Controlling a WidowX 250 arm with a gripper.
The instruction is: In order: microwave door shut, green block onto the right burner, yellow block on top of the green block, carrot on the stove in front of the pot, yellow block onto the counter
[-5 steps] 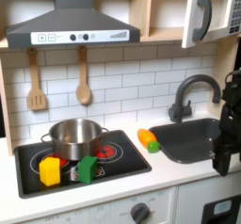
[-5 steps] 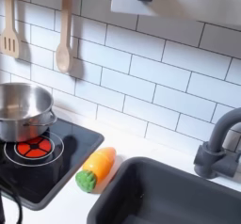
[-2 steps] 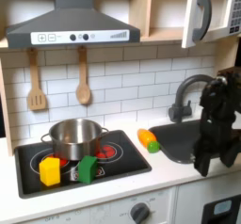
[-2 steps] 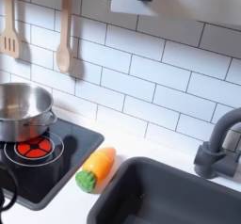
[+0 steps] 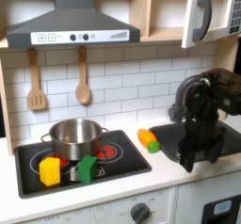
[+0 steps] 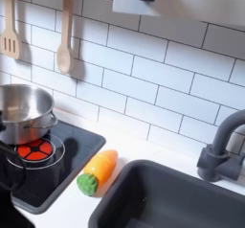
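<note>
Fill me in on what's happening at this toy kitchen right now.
A black robot arm hangs over the sink, its claw pointing down near the sink's front edge and holding nothing that can be seen. The green block and yellow block sit on the stove in front of the pot. The carrot lies on the counter between stove and sink. The microwave door looks partly open.

Pot (image 5: 75, 136) crowds the stove's (image 5: 122, 161) back; front edge holds two blocks (image 5: 68, 168).
</note>
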